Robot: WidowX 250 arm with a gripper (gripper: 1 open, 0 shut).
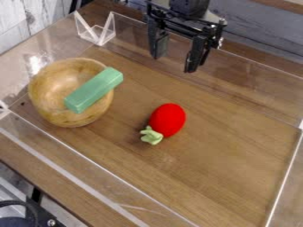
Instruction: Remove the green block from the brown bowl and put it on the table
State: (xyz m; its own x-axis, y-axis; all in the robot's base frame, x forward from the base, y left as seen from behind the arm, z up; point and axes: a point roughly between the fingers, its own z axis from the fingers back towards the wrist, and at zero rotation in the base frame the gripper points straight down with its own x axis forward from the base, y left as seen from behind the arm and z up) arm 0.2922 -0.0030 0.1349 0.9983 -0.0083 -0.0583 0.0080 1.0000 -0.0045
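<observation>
Lying right of brown bowl [69, 92]: strawberry toy [166, 121], apart.

Setup sits on a bigger wooden desk [83, 208] with a lighter, greyish grain, showing past the near edge and along the far right corner. Far left there's pale plank-looking boards [24, 22]. Dark cables or legs [24, 215] poke out under the near left corner. Lighting is soft and even, with some glare on the clear wall [95, 28] at the left.

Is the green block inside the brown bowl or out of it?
Inside: the green block lies slanted in the brown bowl, one end resting over its rim.
</observation>
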